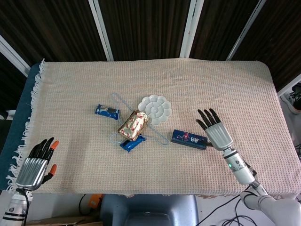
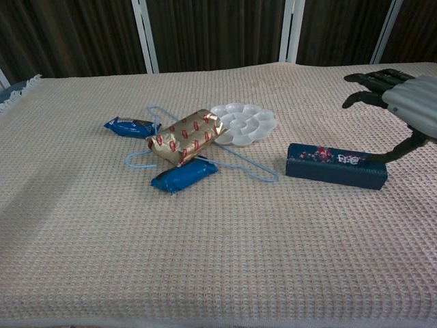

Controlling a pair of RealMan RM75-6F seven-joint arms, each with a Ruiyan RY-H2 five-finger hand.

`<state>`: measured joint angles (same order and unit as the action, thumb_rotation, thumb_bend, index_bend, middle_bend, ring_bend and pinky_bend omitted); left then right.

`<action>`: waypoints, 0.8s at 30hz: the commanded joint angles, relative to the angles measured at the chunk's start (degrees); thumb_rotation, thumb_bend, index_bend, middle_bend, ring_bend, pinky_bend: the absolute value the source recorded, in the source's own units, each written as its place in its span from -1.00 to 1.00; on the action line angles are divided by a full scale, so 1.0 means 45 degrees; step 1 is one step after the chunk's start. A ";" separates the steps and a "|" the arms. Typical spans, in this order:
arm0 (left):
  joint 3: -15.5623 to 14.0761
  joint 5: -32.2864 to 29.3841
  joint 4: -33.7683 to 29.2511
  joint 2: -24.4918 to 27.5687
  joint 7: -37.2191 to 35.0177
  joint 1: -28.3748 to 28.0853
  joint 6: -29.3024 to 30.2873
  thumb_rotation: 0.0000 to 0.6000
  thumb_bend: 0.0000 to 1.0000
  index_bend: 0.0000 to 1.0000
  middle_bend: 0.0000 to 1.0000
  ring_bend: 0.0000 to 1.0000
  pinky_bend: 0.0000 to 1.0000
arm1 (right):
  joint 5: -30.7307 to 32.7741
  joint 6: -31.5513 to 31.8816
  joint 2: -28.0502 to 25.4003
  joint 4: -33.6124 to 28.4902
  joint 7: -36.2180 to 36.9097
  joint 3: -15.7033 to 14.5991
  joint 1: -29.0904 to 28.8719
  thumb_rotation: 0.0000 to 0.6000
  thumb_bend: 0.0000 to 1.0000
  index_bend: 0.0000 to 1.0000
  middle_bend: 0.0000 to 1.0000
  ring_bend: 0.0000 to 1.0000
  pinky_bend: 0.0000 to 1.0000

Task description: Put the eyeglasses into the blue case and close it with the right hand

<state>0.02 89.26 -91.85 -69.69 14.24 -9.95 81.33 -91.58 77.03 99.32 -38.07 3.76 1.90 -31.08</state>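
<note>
One blue case, lid down, floral print, lies just left of the right hand, fingers spread, holding nothing. Further left: white flower-shaped palette, gold wrapped packet, two blue packets, thin blue hanger on woven cloth. Left hand fingers apart.

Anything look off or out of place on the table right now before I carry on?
Nothing is spilled or damaged. The blue case lies flat and shut beside the right hand. The gold packet is piled on a blue hanger and a blue wrapper. No eyeglasses are visible.
</note>
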 commanded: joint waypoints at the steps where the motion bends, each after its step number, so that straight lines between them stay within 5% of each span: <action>1: -0.0011 0.0066 0.0002 0.0022 -0.0073 0.0030 0.0084 1.00 -0.20 -1.00 -1.00 -1.00 -0.68 | -0.0173 0.0984 -0.0509 -0.0782 -0.0108 0.0034 0.0332 1.00 -0.51 -0.34 -0.95 -1.00 -1.00; 4: -0.0022 0.0143 0.0033 0.0058 -0.0200 0.0046 0.0152 1.00 -0.20 -1.00 -1.00 -1.00 -0.68 | -0.0549 0.2685 -0.1371 -0.2041 -0.0528 -0.0037 0.1003 1.00 -0.56 -0.44 -0.99 -1.00 -1.00; 9: -0.0083 0.0491 0.0118 0.0148 -0.0646 0.0086 0.0411 1.00 -0.20 -1.00 -1.00 -1.00 -0.68 | -0.0990 0.5288 -0.3764 -0.6141 -0.2277 -0.0607 0.2979 1.00 -0.56 -0.58 -1.00 -1.00 -1.00; 16: -0.0448 0.1695 0.0389 0.0320 -0.1548 0.0161 0.1065 1.00 -0.20 -1.00 -1.00 -1.00 -0.70 | -0.0103 0.5013 -0.6936 -1.1352 -0.4667 -0.2188 0.5211 1.00 -0.56 -0.72 -1.00 -1.00 -1.00; 24: -0.0768 0.2343 0.0729 0.0468 -0.2172 0.0016 0.0987 1.00 -0.20 -1.00 -1.00 -1.00 -0.75 | 0.0613 0.4574 -0.7427 -1.1937 -0.4129 -0.1903 0.5820 1.00 -0.56 -0.91 -1.00 -1.00 -1.00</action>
<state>-3.54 100.19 -88.54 -67.63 4.06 -9.73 86.23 -89.07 98.08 66.02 -92.28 -15.64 -6.83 -5.66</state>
